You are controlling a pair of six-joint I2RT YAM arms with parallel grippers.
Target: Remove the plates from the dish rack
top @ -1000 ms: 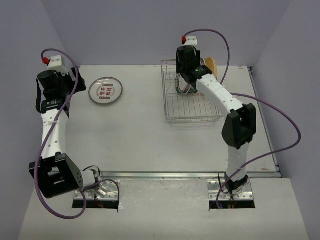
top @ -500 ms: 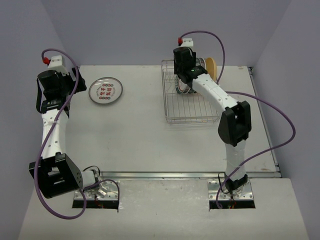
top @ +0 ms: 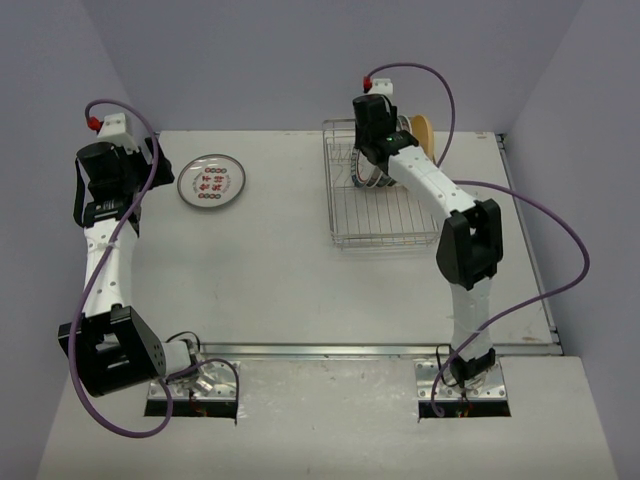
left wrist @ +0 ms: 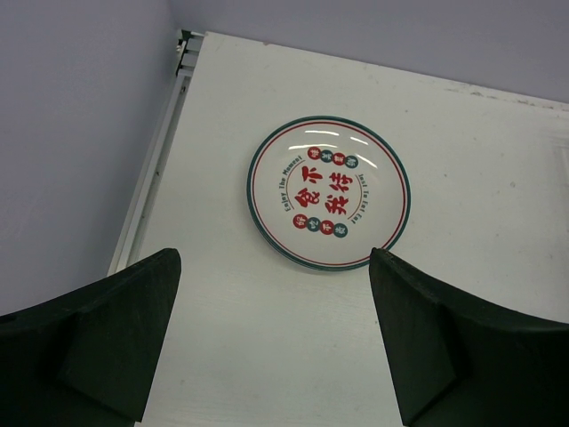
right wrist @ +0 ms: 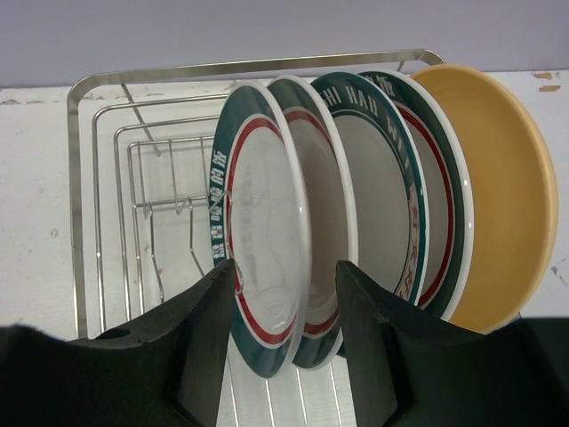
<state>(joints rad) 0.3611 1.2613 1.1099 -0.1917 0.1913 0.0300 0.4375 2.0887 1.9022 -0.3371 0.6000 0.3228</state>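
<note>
Several white plates with teal rims point(right wrist: 262, 267) and one tan-yellow plate point(right wrist: 498, 196) stand upright in the silver wire dish rack point(right wrist: 107, 222). My right gripper point(right wrist: 284, 302) is open. Its fingers point(right wrist: 200, 347) straddle the lower rim of the front plates without clearly touching them. In the top view it point(top: 372, 150) hangs over the back of the rack point(top: 385, 225), beside the tan plate point(top: 422, 132). A plate with red characters point(left wrist: 329, 192) lies flat on the table's left side point(top: 211, 182). My left gripper point(left wrist: 276, 338) is open and empty, raised near that plate point(top: 108, 190).
The front half of the rack point(top: 385, 215) holds no plates. The table's left edge point(left wrist: 151, 178) runs close beside the left gripper. The back wall stands just behind the rack.
My right gripper has shifted slightly over the back of the rack, staying at the plates. The left arm and the flat plate have not moved.
</note>
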